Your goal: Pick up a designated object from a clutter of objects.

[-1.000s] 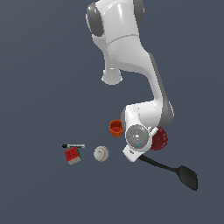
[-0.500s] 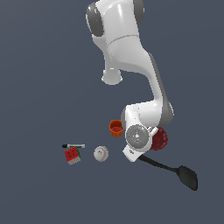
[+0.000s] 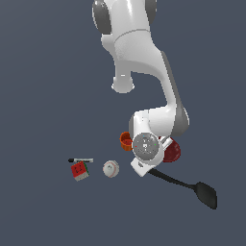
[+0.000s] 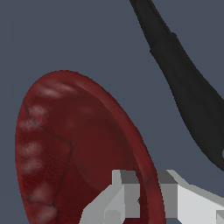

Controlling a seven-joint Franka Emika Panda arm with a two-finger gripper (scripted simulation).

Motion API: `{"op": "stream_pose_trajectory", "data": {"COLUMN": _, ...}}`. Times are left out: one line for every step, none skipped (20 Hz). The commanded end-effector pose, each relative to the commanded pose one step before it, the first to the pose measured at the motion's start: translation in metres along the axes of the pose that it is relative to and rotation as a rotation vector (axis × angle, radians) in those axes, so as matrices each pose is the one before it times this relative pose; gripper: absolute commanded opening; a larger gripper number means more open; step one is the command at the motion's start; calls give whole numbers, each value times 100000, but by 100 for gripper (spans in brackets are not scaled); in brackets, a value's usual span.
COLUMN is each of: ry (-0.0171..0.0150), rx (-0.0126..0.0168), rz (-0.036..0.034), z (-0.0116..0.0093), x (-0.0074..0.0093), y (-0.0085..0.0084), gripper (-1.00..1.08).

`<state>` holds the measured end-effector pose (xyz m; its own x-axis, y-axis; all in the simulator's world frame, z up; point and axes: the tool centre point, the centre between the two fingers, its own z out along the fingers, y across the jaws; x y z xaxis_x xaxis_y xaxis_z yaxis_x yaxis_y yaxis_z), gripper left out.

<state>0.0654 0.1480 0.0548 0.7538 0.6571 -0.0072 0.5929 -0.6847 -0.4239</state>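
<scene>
The arm has moved slightly since before: gripper (image 4: 144, 194) fingers (image 4: 120, 190) straddle the dark-red bowl (image 4: 78, 144) rim. Squeeze firmly, then lift vertically, clearing the spatula (image 4: 188, 87).

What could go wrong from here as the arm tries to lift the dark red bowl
1. The gripper straddles only the thin rim of the dark-red bowl, one finger inside and one outside. Such an edge hold may let the bowl swing or slip out when lifted.
2. The black spatula lies close beside the bowl, so a tilting bowl or the fingers might knock it.
3. In the exterior view the arm hides most of the bowl, so the grasp is hard to confirm there.
</scene>
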Motion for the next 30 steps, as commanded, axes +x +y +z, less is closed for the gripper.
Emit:
{"op": "stream_pose_trajectory", "data": {"ry": 1446, "rx": -278, "rz": 2334, "z": -1968, "x": -408, "y": 260, "gripper": -100}}
{"op": "stream_pose_trajectory", "data": {"ry": 581, "rx": -20, "rz": 1169, "z": -890, "x": -223, "y": 99, "gripper": -100}}
{"op": "stream_pose_trajectory", "data": {"ry": 639, "rx": -22, "rz": 1284, "z": -978, "x": -245, "y": 109, "gripper": -100}}
{"op": "stream_pose_trajectory", "data": {"ry": 698, "rx": -24, "rz": 1403, "z": -1069, "x": -268, "y": 119, "gripper": -100}}
{"op": "stream_pose_trajectory", "data": {"ry": 760, "rx": -26, "rz": 1527, "z": -1164, "x": -292, "y": 129, "gripper": -100}}
{"op": "stream_pose_trajectory", "data": {"ry": 822, "rx": -28, "rz": 1651, "z": -1260, "x": -315, "y": 139, "gripper": -100}}
{"op": "stream_pose_trajectory", "data": {"ry": 880, "rx": -31, "rz": 1767, "z": -1350, "x": -338, "y": 149, "gripper": -100}}
{"op": "stream_pose_trajectory", "data": {"ry": 934, "rx": -33, "rz": 1878, "z": -1436, "x": -359, "y": 158, "gripper": -100}}
{"op": "stream_pose_trajectory", "data": {"ry": 986, "rx": -36, "rz": 1983, "z": -1517, "x": -379, "y": 167, "gripper": -100}}
{"op": "stream_pose_trajectory", "data": {"ry": 1035, "rx": -39, "rz": 2083, "z": -1595, "x": -398, "y": 175, "gripper": -100}}
{"op": "stream_pose_trajectory", "data": {"ry": 1081, "rx": -42, "rz": 2178, "z": -1669, "x": -416, "y": 184, "gripper": -100}}
{"op": "stream_pose_trajectory", "data": {"ry": 1119, "rx": -46, "rz": 2261, "z": -1733, "x": -431, "y": 191, "gripper": -100}}
{"op": "stream_pose_trajectory", "data": {"ry": 1130, "rx": -50, "rz": 2288, "z": -1755, "x": -436, "y": 195, "gripper": -100}}
{"op": "stream_pose_trajectory", "data": {"ry": 1128, "rx": -53, "rz": 2289, "z": -1756, "x": -435, "y": 196, "gripper": -100}}
{"op": "stream_pose_trajectory", "data": {"ry": 1122, "rx": -57, "rz": 2284, "z": -1751, "x": -433, "y": 197, "gripper": -100}}
{"op": "stream_pose_trajectory", "data": {"ry": 1103, "rx": -60, "rz": 2254, "z": -1728, "x": -426, "y": 196, "gripper": -100}}
{"op": "stream_pose_trajectory", "data": {"ry": 1077, "rx": -64, "rz": 2208, "z": -1692, "x": -415, "y": 194, "gripper": -100}}
{"op": "stream_pose_trajectory", "data": {"ry": 1050, "rx": -67, "rz": 2161, "z": -1655, "x": -404, "y": 192, "gripper": -100}}
{"op": "stream_pose_trajectory", "data": {"ry": 1022, "rx": -70, "rz": 2110, "z": -1614, "x": -393, "y": 190, "gripper": -100}}
{"op": "stream_pose_trajectory", "data": {"ry": 991, "rx": -72, "rz": 2054, "z": -1570, "x": -379, "y": 187, "gripper": -100}}
{"op": "stream_pose_trajectory", "data": {"ry": 959, "rx": -74, "rz": 1994, "z": -1522, "x": -365, "y": 184, "gripper": -100}}
{"op": "stream_pose_trajectory", "data": {"ry": 923, "rx": -75, "rz": 1925, "z": -1468, "x": -350, "y": 180, "gripper": -100}}
{"op": "stream_pose_trajectory", "data": {"ry": 884, "rx": -76, "rz": 1849, "z": -1408, "x": -332, "y": 175, "gripper": -100}}
{"op": "stream_pose_trajectory", "data": {"ry": 839, "rx": -75, "rz": 1760, "z": -1338, "x": -313, "y": 169, "gripper": -100}}
{"op": "stream_pose_trajectory", "data": {"ry": 788, "rx": -74, "rz": 1656, "z": -1257, "x": -290, "y": 162, "gripper": -100}}
{"op": "stream_pose_trajectory", "data": {"ry": 728, "rx": -70, "rz": 1533, "z": -1163, "x": -265, "y": 152, "gripper": -100}}
{"op": "stream_pose_trajectory", "data": {"ry": 666, "rx": -66, "rz": 1405, "z": -1064, "x": -239, "y": 141, "gripper": -100}}
{"op": "stream_pose_trajectory", "data": {"ry": 605, "rx": -61, "rz": 1278, "z": -967, "x": -213, "y": 130, "gripper": -100}}
{"op": "stream_pose_trajectory", "data": {"ry": 546, "rx": -56, "rz": 1155, "z": -872, "x": -189, "y": 119, "gripper": -100}}
{"op": "stream_pose_trajectory", "data": {"ry": 488, "rx": -50, "rz": 1035, "z": -780, "x": -165, "y": 109, "gripper": -100}}
